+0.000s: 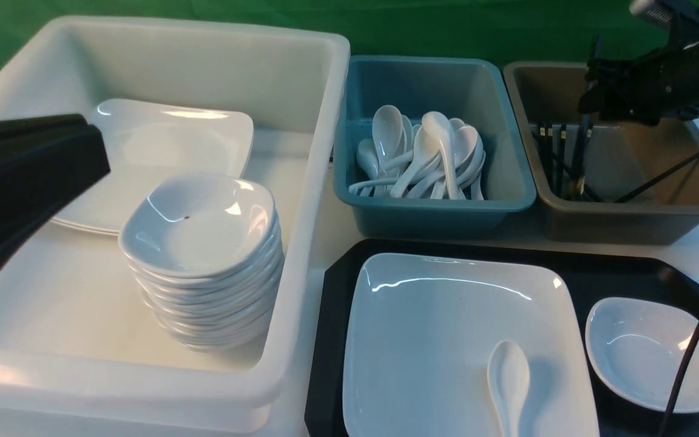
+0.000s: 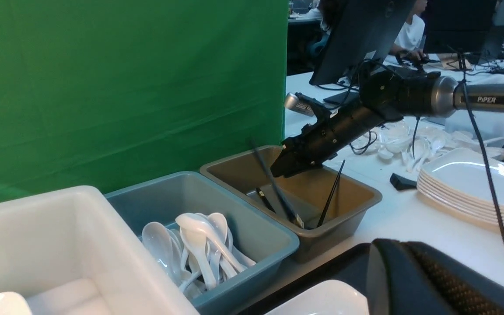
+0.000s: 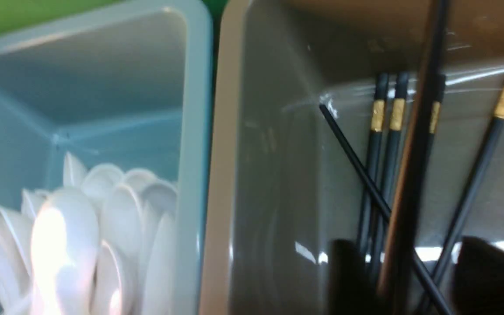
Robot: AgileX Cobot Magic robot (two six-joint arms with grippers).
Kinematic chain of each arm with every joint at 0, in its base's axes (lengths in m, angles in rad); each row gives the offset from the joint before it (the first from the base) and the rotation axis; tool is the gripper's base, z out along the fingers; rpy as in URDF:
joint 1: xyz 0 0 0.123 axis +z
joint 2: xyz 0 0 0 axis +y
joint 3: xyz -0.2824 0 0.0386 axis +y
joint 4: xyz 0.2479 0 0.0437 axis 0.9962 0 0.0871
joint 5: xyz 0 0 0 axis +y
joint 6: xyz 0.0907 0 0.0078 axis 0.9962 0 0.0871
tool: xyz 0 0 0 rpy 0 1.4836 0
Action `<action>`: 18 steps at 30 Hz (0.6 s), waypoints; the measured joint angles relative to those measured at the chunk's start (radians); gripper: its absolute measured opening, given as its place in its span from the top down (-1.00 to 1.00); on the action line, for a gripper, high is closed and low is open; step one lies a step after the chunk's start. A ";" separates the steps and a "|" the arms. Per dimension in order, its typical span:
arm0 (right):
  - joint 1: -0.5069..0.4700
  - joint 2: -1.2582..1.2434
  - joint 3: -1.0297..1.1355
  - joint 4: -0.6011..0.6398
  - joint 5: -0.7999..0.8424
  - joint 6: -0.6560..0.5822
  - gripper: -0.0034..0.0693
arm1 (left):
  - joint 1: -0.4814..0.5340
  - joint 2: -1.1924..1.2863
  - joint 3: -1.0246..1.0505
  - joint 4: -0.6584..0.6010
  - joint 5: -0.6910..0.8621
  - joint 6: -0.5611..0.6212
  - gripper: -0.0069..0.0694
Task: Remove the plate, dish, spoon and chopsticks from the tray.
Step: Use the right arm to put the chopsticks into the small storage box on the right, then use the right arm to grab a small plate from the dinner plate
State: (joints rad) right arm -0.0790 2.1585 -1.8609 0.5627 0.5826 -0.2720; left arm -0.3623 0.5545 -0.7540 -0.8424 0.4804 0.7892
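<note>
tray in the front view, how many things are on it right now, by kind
plate: 1
dish: 1
spoon: 1, lying on the plate
chopsticks: 0 on the tray; those in view are in the brown bin
total on the tray: 3

Lab-style office: green backdrop (image 2: 125, 87), monitor (image 2: 352, 39), seated worker (image 2: 411, 30) behind.

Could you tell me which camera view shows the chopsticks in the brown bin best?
The right wrist view: the chopsticks appear close up, gold bands clear. The front view shows them small, partly behind the right arm, inside the brown bin. The left wrist view shows only a few sticks poking above the bin's rim.
</note>
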 joint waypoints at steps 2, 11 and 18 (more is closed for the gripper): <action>0.000 -0.021 0.000 -0.050 0.046 0.004 -0.49 | 0.000 0.000 0.000 0.016 0.000 0.000 0.76; 0.049 -0.287 0.070 -0.302 0.379 0.019 -0.07 | 0.000 0.000 0.000 0.105 0.048 -0.001 0.76; 0.319 -0.625 0.634 -0.670 0.384 0.055 0.01 | 0.000 0.000 0.000 0.153 0.106 -0.001 0.76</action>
State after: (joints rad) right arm 0.2402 1.5336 -1.2264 -0.1077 0.9665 -0.2167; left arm -0.3623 0.5545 -0.7540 -0.6898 0.5869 0.7883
